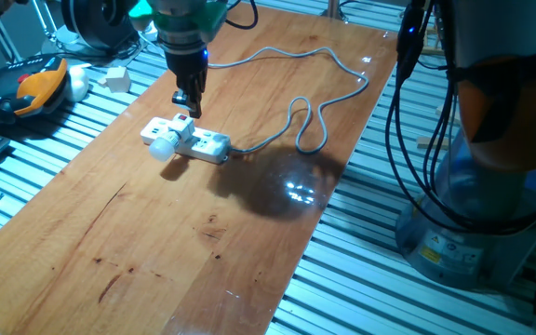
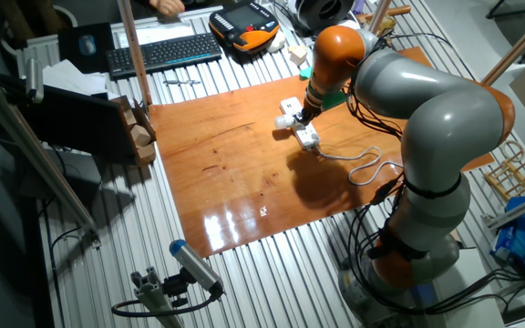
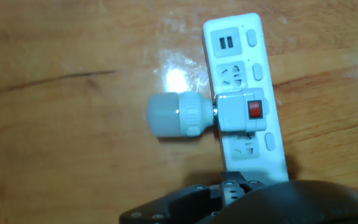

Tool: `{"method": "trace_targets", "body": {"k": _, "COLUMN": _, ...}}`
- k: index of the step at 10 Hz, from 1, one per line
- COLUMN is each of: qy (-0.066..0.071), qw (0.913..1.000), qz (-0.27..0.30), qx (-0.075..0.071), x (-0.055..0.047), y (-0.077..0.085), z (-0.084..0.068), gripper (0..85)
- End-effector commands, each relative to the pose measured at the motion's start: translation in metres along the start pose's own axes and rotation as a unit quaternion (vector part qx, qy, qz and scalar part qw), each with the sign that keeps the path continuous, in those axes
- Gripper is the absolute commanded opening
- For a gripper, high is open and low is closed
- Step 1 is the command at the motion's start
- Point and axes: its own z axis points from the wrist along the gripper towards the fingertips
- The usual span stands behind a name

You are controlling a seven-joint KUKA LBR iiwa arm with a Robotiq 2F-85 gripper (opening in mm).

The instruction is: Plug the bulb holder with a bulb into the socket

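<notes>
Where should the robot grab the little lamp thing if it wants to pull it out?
Probably by the boxy white body of the bulb holder, coming straight down from above, fingers on its two flat sides. Its bulb is round and slippery and sticks out sideways off the socket.

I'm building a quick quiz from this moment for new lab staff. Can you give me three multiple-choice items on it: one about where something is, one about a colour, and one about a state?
1. Where is the bulb holder?
A. seated on the socket
B. lying apart on the wood
C. held in the claw

2. What colour is the holder's switch?
A. blue
B. red
C. black

3. Which way does the bulb point?
A. straight up
B. sideways, off the strip's long edge
C. along the strip toward the cord

Answers:
1. A: hand view shows it on the socket, over a middle outlet.
2. B: a red square shows on it.
3. B: it overhangs the table.
</notes>
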Motion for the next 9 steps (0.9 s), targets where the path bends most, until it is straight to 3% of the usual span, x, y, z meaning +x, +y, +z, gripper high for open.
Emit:
{"method": "trace_targets", "body": {"k": 1, "qy": -0.001, "qw": 1.0, "qz": 0.001, "qx": 0.002, "x": -0.0001, "y": 0.0002, "z": 0.0001, "gripper": 0.0}}
{"method": "trace_targets", "body": {"k": 3, "qy": -0.002, "qw": 0.9999, "qz": 0.01, "qx": -0.005, "x": -0.0011, "y": 0.0003, "z": 0.0014, "gripper": 0.0}}
{"method": "trace_targets", "body": {"k": 9, "qy": -0.004, "qw": 0.9998, "qz": 0.017, "qx": -0.002, "x": 0.0002, "y": -0.0045, "z": 0.0057, "gripper": 0.0}}
